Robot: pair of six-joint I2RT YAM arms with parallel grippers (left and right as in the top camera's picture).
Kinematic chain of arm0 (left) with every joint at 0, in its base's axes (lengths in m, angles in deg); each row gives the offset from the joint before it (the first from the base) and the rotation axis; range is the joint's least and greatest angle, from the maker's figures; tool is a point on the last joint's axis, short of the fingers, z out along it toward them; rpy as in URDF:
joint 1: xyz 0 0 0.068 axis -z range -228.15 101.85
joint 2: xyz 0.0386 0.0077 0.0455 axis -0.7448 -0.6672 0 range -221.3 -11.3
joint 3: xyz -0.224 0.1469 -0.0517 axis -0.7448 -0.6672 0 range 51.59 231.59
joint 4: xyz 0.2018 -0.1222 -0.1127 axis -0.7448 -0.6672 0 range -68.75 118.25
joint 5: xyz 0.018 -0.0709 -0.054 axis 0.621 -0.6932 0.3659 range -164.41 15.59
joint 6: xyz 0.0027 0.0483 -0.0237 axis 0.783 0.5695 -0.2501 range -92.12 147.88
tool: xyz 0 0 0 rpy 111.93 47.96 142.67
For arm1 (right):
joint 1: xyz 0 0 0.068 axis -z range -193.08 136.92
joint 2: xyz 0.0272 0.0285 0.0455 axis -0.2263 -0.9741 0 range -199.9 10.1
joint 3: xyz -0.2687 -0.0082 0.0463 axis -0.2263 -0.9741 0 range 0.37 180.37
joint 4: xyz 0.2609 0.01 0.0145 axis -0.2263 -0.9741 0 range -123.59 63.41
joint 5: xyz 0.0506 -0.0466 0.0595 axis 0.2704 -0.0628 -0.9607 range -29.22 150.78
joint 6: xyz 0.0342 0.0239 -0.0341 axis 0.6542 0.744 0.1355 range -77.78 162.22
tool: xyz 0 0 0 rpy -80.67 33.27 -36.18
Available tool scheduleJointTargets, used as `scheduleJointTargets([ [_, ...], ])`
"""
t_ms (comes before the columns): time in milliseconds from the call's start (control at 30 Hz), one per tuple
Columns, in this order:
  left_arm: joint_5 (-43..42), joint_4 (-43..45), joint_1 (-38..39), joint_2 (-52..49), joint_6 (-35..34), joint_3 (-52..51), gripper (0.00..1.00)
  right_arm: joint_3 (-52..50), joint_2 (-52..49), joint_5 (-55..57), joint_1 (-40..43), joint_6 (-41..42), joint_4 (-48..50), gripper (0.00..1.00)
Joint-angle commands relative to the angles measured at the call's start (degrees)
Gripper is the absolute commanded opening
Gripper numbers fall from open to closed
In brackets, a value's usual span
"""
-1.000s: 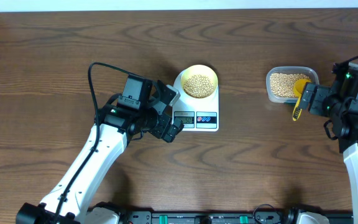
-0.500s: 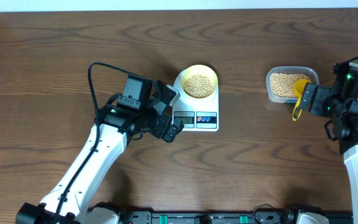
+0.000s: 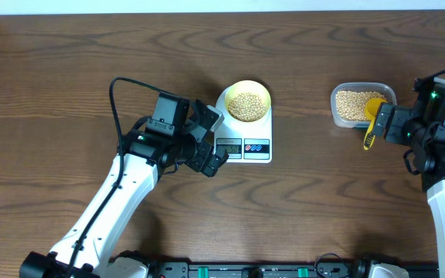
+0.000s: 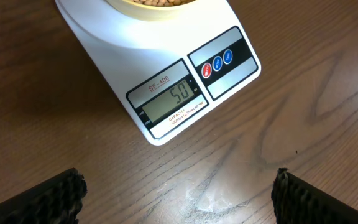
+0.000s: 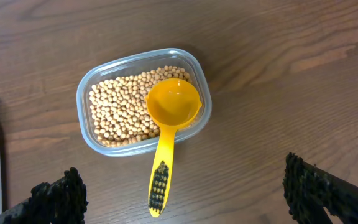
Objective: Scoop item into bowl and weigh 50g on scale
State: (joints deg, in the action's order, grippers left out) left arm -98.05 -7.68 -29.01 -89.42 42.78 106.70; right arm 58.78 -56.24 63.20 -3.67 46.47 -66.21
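The pale-yellow bowl (image 3: 247, 103) holds tan beans (image 3: 246, 105) and sits on the white scale (image 3: 246, 131). In the left wrist view the scale's display (image 4: 172, 99) reads 50. My left gripper (image 3: 209, 141) is open and empty beside the scale's left front corner; its fingertips (image 4: 55, 196) frame bare table. My right gripper (image 3: 383, 123) is open and empty just right of the yellow scoop (image 5: 168, 134). The scoop rests with its head on the beans (image 5: 123, 109) in the clear tub (image 5: 82, 118) and its handle over the front rim.
The clear tub (image 3: 360, 104) stands at the right of the wooden table (image 3: 91, 69). A black cable (image 3: 115, 108) loops off the left arm. The robot bases sit at the table's front edge.
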Motion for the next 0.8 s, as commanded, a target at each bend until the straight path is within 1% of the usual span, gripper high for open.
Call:
scheduleJointTargets([
  [0, 0.5, -0.07, -0.15, -0.48, 0.52, 0.09, 0.98, -0.02, 0.7, 0.66, -0.02, -0.7, -0.11, 0.99],
  [633, 0.52, -0.07, -0.15, -0.48, 0.52, 0.09, 0.98, -0.02, 0.72, 0.66, -0.09, -0.7, -0.11, 0.99],
  [767, 0.52, -0.07, -0.15, -0.48, 0.52, 0.09, 0.98, -0.02, 0.74, 0.63, -0.13, -0.68, -3.43, 0.99],
])
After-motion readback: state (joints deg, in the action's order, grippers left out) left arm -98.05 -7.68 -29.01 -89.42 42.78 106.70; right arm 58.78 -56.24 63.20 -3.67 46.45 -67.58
